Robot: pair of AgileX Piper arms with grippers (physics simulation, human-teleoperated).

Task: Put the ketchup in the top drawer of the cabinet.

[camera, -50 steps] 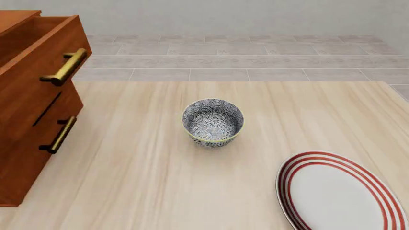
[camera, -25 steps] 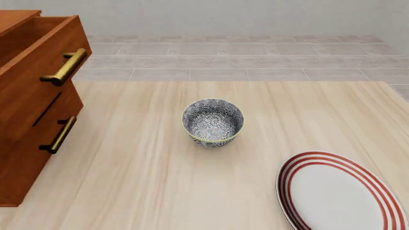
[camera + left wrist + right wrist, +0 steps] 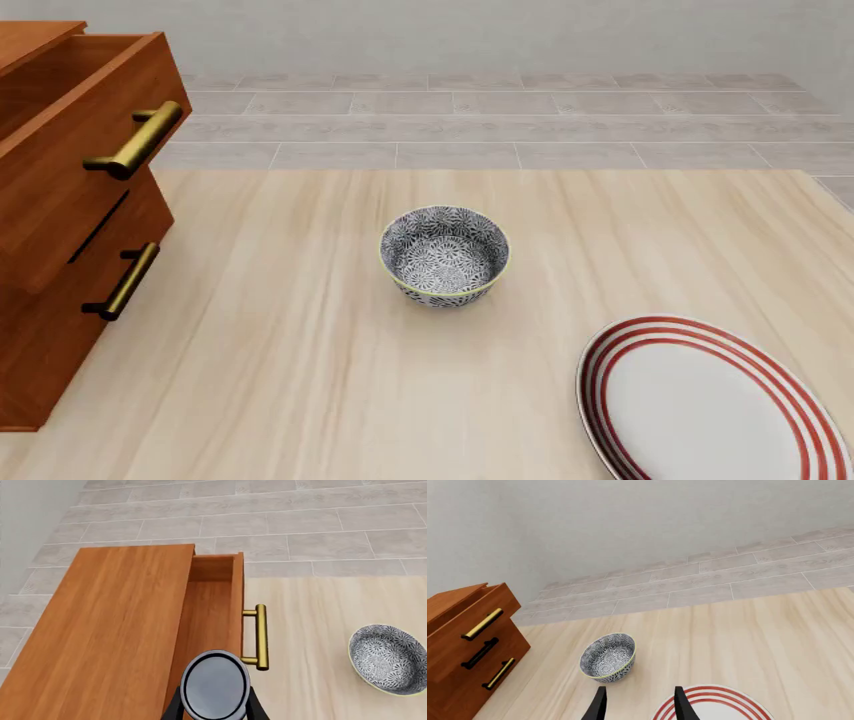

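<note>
**Ketchup held over the open top drawer**

Our left jaws [image 3: 215, 711] were closed on the ketchup [image 3: 215, 685], one dark finger on each side of it, so that only its grey round top faced the wrist camera. We judged it was carried upright this way to drop straight in. It hung above the top drawer [image 3: 212, 605], near that drawer's front board and just inside the brass handle [image 3: 261, 637], where the pulled-out cavity lay bare. The drawer stood out from the cabinet [image 3: 113, 630] far enough to take the container; lowering and release seemed to be what was left.

Our right jaws [image 3: 639, 704] were parted and held nothing, parked well away from the drawer over the surface [image 3: 400, 380] above the striped plate [image 3: 714, 705], clear of the left arm's path. The patterned bowl [image 3: 445, 255] sat apart from the drawer, untouched.
</note>
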